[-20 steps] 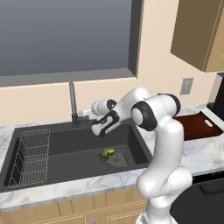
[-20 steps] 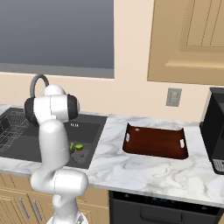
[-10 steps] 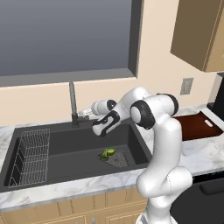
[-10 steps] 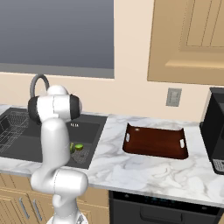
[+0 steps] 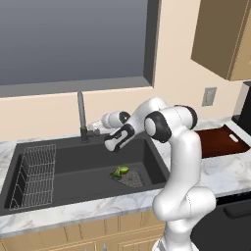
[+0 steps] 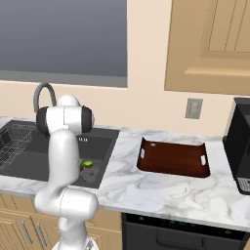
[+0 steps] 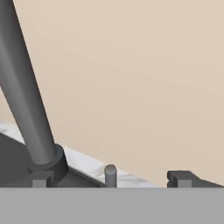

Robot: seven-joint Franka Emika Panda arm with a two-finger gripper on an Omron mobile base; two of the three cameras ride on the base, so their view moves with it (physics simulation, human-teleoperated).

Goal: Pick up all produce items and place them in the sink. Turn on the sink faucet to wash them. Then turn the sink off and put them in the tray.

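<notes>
The two produce items, a broccoli floret (image 5: 117,174) and a lime-green fruit (image 5: 124,169), lie together on the mesh drain of the black sink (image 5: 73,166). They show again as produce (image 6: 87,164) beside my arm in the right base view. My gripper (image 5: 94,127) reaches left to the foot of the sink faucet (image 5: 81,113). In the hand view my gripper (image 7: 110,180) is open. The small lever (image 7: 110,173) stands between the fingertips (image 7: 180,178), with the faucet stem (image 7: 24,96) at the left. The reddish-brown tray (image 6: 173,158) lies on the counter to the right.
A wire rack (image 5: 34,172) sits in the sink's left end. A beige wall and a window rise just behind the faucet. A dark appliance (image 6: 240,146) stands right of the tray. Marble counter (image 6: 161,188) runs in front.
</notes>
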